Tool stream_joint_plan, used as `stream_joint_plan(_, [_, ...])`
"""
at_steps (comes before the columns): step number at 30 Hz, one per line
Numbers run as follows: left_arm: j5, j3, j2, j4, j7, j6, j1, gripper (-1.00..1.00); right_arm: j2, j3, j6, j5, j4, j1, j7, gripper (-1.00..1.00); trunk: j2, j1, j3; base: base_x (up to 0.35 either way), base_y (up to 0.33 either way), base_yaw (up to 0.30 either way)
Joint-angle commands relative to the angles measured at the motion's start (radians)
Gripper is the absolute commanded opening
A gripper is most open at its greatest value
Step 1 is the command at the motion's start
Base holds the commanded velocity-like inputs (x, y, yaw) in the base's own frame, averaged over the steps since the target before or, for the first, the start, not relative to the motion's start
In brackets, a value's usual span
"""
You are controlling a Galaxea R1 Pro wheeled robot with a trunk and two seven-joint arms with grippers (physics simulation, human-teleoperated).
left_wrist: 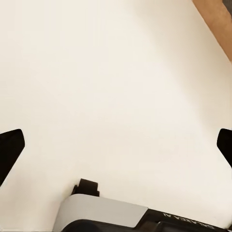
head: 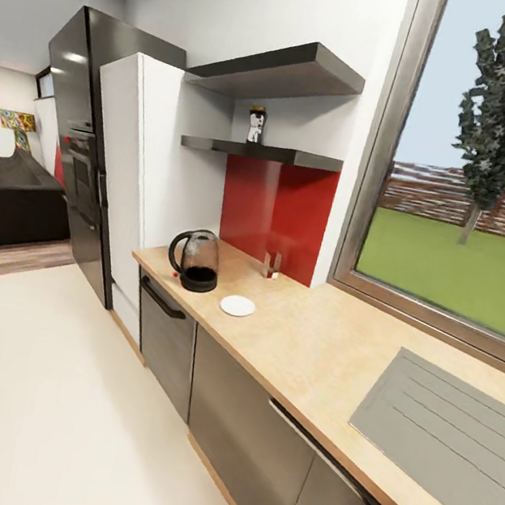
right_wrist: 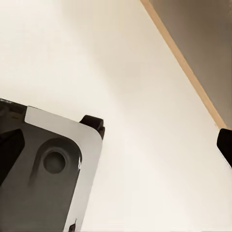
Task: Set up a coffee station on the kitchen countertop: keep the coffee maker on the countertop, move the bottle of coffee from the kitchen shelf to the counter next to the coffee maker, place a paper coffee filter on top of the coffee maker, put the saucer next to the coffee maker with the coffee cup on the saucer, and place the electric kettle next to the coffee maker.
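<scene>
The light-wood countertop (head: 310, 352) runs along the wall under the window in the head view. Near its left end stands the clear-glass electric kettle (head: 195, 259) with a black handle and base. Just right of it lies the small white saucer (head: 237, 306), with nothing on it. The bottle of coffee (head: 256, 124) stands on the lower dark kitchen shelf (head: 301, 159), above the red backsplash. A small pale object (head: 272, 265) sits against that backsplash; I cannot tell what it is. My left gripper (left_wrist: 116, 147) and right gripper (right_wrist: 116, 145) hang open over the cream floor, holding nothing.
A grey sink drainboard (head: 436, 431) is set into the counter at the right. A tall white cabinet (head: 132, 183) and a black fridge (head: 78, 141) stand past the counter's left end. Grey cabinet fronts (head: 240, 423) with a wooden plinth (right_wrist: 188, 72) border open cream floor (head: 39, 398).
</scene>
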State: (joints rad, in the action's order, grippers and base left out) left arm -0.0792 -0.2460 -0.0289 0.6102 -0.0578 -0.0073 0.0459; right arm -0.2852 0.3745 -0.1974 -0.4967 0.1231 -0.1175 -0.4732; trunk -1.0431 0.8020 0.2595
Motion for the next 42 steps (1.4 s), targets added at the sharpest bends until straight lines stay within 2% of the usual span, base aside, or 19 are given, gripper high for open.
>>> stream_joint_plan(1, [-0.008, -0.004, -0.001, 0.001, -0.006, 0.000, 0.000, 1.00, 0.000, 0.009, -0.004, -0.009, 0.000, -0.001, -0.004, 1.00, -0.001, 0.001, 0.001, 0.239, 0.236, 0.274])
stream_joint_plan(17, [-0.008, -0.004, 0.000, 0.002, -0.007, -0.001, 0.000, 1.00, 0.000, 0.009, 0.001, -0.009, -0.001, -0.001, -0.008, 1.00, -0.001, 0.001, 0.001, 0.205, 0.256, 0.262])
stream_joint_plan(25, [-0.008, -0.004, 0.000, 0.002, -0.007, -0.001, 0.000, 1.00, -0.003, 0.008, 0.003, -0.010, -0.052, -0.001, -0.009, 1.00, -0.001, 0.001, 0.001, 0.169, 0.277, 0.040])
stream_joint_plan(38, [-0.009, -0.004, 0.000, 0.002, -0.007, 0.000, 0.000, 1.00, -0.005, 0.008, 0.003, -0.012, -0.062, -0.001, -0.008, 1.00, -0.001, 0.001, 0.001, 0.187, 0.286, 0.002])
stream_joint_plan(42, [-0.009, -0.004, 0.000, 0.002, -0.007, 0.000, 0.000, 1.00, -0.005, 0.008, 0.001, -0.033, -0.062, -0.001, -0.008, 1.00, -0.001, 0.001, 0.001, 0.246, 0.267, 0.000])
